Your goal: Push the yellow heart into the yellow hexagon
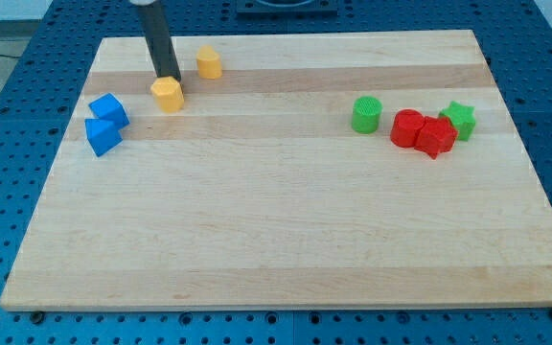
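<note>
Two yellow blocks lie near the board's top left. The lower one (pixel 168 95) looks like the yellow hexagon. The upper one (pixel 209 63), up and to its right, appears to be the yellow heart, though its shape is hard to make out. A gap of about one block's width separates them. My tip (pixel 169 79) rests at the hexagon-like block's top edge, touching or nearly touching it, and is left of and below the heart-like block. The dark rod slants up toward the view's top left.
Two blue blocks (pixel 109 108) (pixel 103 135) sit close together at the left edge of the wooden board (pixel 276 240). At the right stand a green cylinder (pixel 366 114), two touching red blocks (pixel 408 128) (pixel 436 136) and a green star (pixel 459 119).
</note>
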Controlling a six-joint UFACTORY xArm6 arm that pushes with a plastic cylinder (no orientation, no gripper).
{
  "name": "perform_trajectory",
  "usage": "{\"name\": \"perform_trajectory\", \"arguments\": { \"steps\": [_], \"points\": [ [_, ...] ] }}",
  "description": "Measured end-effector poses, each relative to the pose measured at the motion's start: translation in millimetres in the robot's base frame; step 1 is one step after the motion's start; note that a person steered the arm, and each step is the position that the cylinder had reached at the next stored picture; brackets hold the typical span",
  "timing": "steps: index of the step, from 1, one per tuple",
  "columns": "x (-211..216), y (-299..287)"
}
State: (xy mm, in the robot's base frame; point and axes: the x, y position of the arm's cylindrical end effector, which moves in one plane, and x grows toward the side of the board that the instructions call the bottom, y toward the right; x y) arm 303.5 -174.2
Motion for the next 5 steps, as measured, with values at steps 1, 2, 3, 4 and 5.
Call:
{"name": "perform_trajectory", "arguments": {
  "steps": [1,2,3,4,5],
  "points": [
    [-19,38],
    [8,8],
    [20,-35],
    [-12,-7],
    [-36,-19]
  ]
}}
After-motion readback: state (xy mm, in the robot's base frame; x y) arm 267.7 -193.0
